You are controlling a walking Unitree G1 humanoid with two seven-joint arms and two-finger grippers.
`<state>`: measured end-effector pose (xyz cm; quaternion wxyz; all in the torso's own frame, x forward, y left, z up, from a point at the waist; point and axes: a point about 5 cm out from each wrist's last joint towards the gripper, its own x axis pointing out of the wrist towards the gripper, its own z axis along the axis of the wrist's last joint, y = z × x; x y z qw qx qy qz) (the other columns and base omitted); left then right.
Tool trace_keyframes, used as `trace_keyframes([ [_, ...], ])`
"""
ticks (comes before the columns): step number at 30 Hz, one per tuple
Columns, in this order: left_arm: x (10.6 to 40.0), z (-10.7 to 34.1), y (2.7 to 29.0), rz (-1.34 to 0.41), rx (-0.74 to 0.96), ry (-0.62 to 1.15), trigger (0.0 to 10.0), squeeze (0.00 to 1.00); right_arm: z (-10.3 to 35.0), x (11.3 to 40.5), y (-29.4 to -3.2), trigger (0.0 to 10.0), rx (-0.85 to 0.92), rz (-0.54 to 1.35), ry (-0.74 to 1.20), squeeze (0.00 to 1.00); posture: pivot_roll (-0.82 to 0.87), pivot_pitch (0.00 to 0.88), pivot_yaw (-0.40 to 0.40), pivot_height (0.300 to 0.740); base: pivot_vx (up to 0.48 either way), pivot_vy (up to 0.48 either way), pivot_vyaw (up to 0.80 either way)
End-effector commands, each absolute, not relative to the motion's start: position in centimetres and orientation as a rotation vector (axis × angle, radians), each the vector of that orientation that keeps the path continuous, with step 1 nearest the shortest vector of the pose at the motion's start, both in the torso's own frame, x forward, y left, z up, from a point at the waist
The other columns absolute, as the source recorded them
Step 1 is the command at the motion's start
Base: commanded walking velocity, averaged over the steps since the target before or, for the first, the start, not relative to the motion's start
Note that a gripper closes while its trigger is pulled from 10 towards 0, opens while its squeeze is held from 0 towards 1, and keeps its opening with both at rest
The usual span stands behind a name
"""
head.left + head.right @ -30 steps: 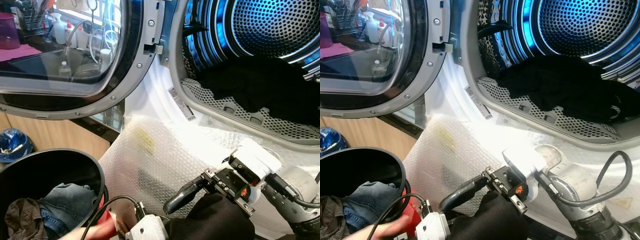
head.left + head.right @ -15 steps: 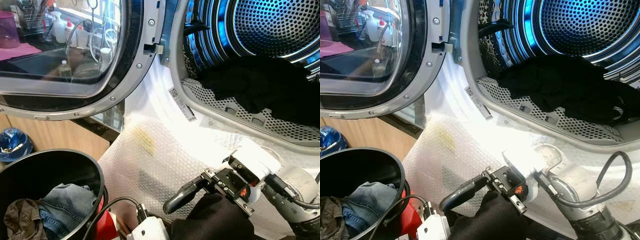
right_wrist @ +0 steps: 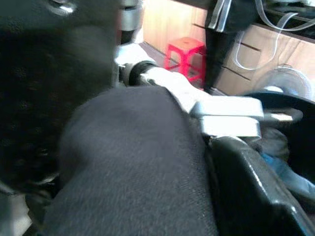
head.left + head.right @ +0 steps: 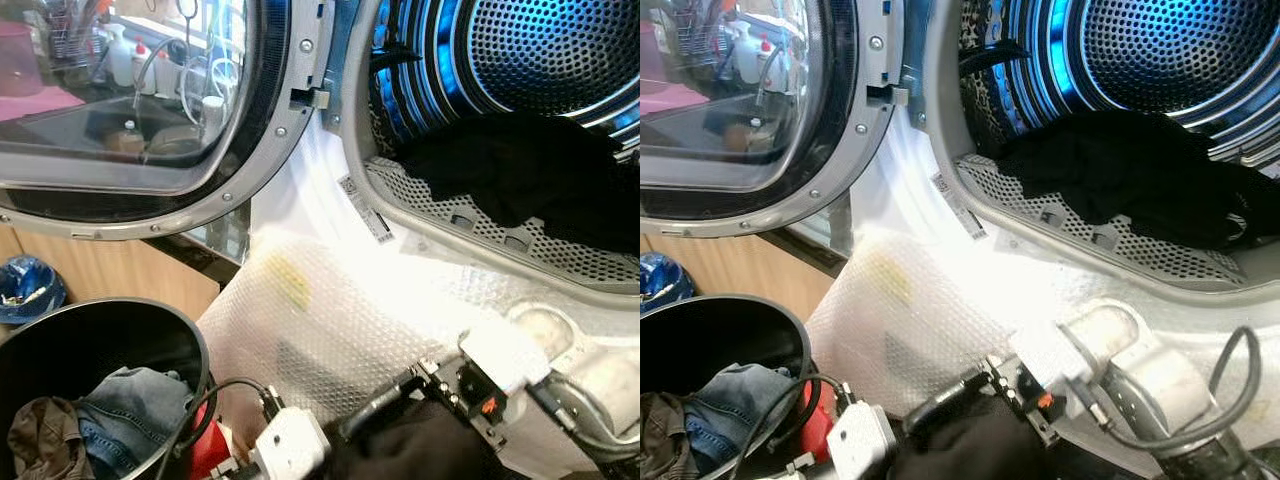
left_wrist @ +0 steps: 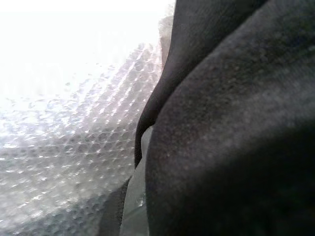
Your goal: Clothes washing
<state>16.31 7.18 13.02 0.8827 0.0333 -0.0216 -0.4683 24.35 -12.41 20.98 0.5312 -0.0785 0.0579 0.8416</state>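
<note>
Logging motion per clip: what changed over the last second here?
The right gripper sank lower with the black garment; the left gripper rose slightly beside it. A person's hand withdrew. Black clothes in the drum and the bin stayed put.

Black garment (image 4: 420, 455), blue-lit perforated drum (image 4: 540, 50), black bin (image 4: 60, 345), blue jeans (image 4: 130, 400).

Open drum mouth (image 4: 520, 120), door (image 4: 130, 110) aside
</note>
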Motion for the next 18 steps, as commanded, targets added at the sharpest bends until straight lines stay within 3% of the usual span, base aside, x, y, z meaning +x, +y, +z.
trace_keyframes([
  [1,16.1,13.3,6.8,-0.989,0.050,-0.058,0.0,0.00,21.2,25.0,-13.2,10.0,-0.192,1.914,0.121,0.00,0.10,0.041,-0.209,0.740,0.000,0.000,0.00],
  [6,15.9,13.2,6.6,-1.001,0.045,-0.050,0.0,0.00,22.7,27.5,-15.0,10.0,-0.082,1.638,0.014,0.00,0.10,0.046,-0.211,0.740,0.000,0.000,0.00],
  [10,15.9,13.3,6.6,-0.998,0.044,-0.050,0.0,0.00,23.0,27.1,-17.2,10.0,-0.024,1.589,-0.022,0.00,0.10,0.048,-0.209,0.740,0.000,0.000,0.00],
  [18,15.9,13.3,6.8,-0.991,0.047,-0.049,0.0,0.00,19.7,23.3,-21.0,10.0,-0.098,1.709,0.313,0.00,0.09,0.059,-0.204,0.740,0.000,0.000,0.00],
])
